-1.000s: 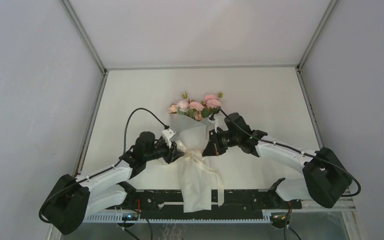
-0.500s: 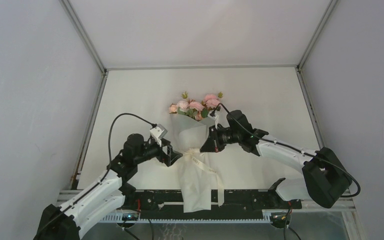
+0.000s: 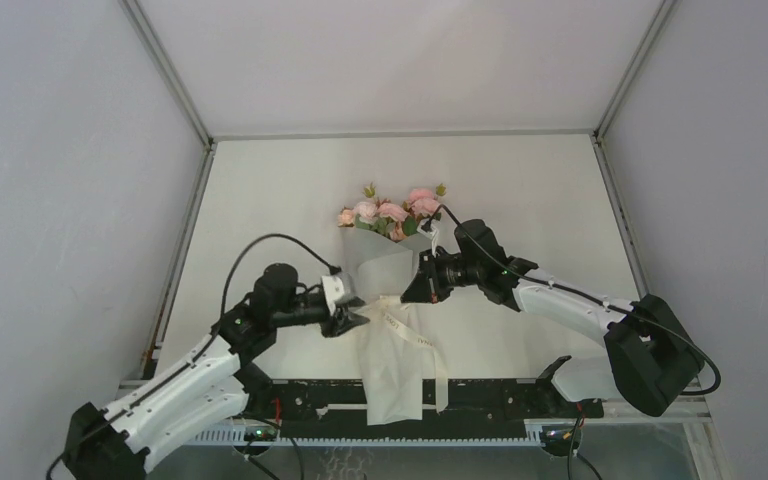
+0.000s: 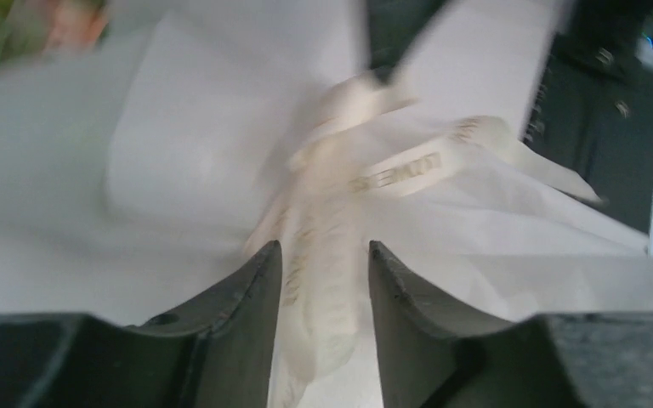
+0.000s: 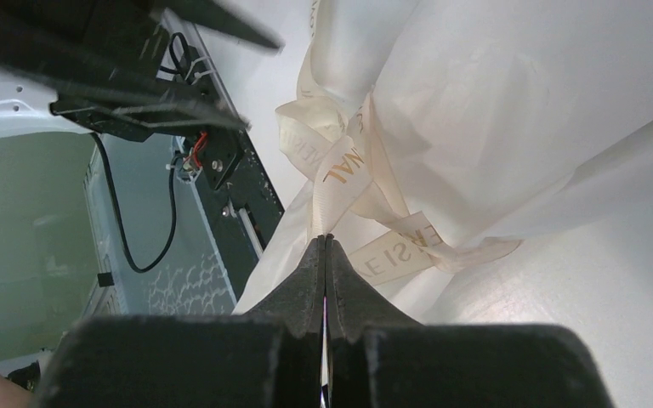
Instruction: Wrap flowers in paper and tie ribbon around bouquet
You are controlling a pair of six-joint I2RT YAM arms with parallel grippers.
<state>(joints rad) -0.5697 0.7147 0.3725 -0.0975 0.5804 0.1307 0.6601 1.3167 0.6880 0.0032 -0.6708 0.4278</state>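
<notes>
- table (image 3: 520, 190): we list the bouquet (image 3: 390, 270) lying mid-surface, blooms at the far end, between both arms.
- left gripper (image 4: 323, 255): partly open at the bouquet's tied waist, a ribbon (image 4: 323, 297) strand between its fingers.
- right gripper (image 5: 325, 242): closed, pinching another ribbon strand.

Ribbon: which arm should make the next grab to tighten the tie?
Left, likely. The left gripper has its jaws open on either side of the ribbon at the waist of the bouquet, so it only needs to close. The right gripper is shut, apparently pinching a strand.
</notes>
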